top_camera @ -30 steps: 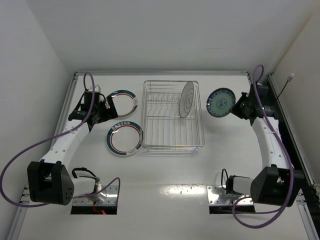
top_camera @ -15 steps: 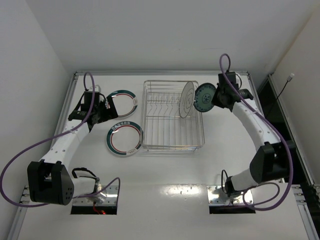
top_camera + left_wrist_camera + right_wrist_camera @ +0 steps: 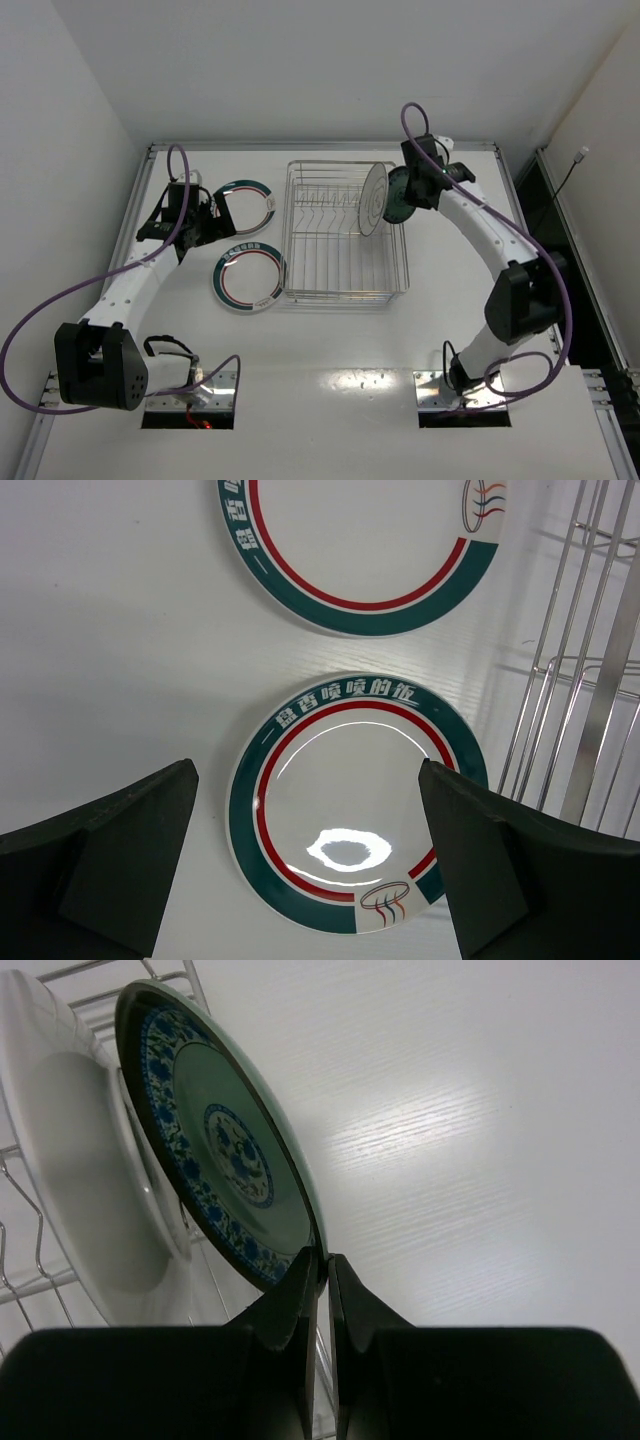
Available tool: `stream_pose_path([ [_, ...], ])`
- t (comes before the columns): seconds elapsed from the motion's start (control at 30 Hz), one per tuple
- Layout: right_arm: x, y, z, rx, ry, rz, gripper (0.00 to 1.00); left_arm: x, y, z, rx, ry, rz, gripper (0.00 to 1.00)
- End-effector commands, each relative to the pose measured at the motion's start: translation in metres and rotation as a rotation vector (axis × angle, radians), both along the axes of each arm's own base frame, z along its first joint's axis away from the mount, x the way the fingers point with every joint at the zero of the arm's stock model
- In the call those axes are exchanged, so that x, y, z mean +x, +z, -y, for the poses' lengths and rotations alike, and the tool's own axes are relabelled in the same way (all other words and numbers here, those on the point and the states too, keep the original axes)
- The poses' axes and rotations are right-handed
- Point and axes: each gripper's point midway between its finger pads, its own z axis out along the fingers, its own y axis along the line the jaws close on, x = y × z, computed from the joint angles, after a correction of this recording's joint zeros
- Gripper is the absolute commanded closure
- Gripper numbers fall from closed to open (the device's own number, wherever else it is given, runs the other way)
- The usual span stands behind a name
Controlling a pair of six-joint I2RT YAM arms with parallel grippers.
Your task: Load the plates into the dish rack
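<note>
Right fingers (image 3: 295,1305) pinch the rim of the teal plate (image 3: 215,1160), held upright at the right end of the dish rack (image 3: 346,291), beside the whitish plate (image 3: 70,1160). Left fingers (image 3: 110,850) gape empty. Plates seem stiff, glossy, fragile; the rim gives best hold.

The left hand (image 3: 307,780), fingers spread, hovers over a green-rimmed plate (image 3: 350,815) (rack wires (image 3: 592,680) at right).
</note>
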Motion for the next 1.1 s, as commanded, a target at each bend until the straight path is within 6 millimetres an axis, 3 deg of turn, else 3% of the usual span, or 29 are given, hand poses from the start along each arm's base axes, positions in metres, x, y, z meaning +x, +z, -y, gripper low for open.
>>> stream_pose_path([
  [0.0, 0.012, 0.02, -0.009, -0.075, -0.016, 0.046, 1.0, 0.011, 0.02, 0.003, 0.003, -0.018, 0.062, 0.09],
  [0.07, 0.016, 0.027, -0.016, -0.091, -0.009, 0.052, 1.0, 0.011, 0.02, 0.003, 0.003, -0.018, 0.062, 0.09],
  [0.1, 0.016, 0.019, -0.016, -0.132, -0.012, 0.018, 1.0, 0.011, 0.02, 0.003, 0.003, -0.018, 0.062, 0.09],
  [0.27, 0.024, 0.019, -0.04, -0.21, 0.009, 0.001, 1.0, 0.011, 0.02, 0.003, 0.003, -0.018, 0.062, 0.09],
  [0.37, 0.018, 0.023, -0.034, -0.319, -0.018, -0.005, 1.0, 0.011, 0.02, 0.003, 0.003, -0.018, 0.062, 0.09],
  [0.5, 0.01, 0.024, -0.031, -0.33, -0.026, 0.004, 1.0, 0.011, 0.02, 0.003, 0.003, -0.018, 0.062, 0.09],
  [0.57, 0.009, 0.036, -0.025, -0.32, -0.047, 0.039, 1.0, 0.011, 0.02, 0.003, 0.003, -0.018, 0.062, 0.09],
  [0.77, 0.009, 0.046, -0.019, -0.318, -0.06, 0.064, 1.0, 0.011, 0.02, 0.003, 0.003, -0.018, 0.062, 0.09],
  [1.07, 0.007, 0.036, -0.022, -0.295, -0.05, 0.055, 1.0, 0.011, 0.02, 0.003, 0.003, -0.018, 0.062, 0.09],
])
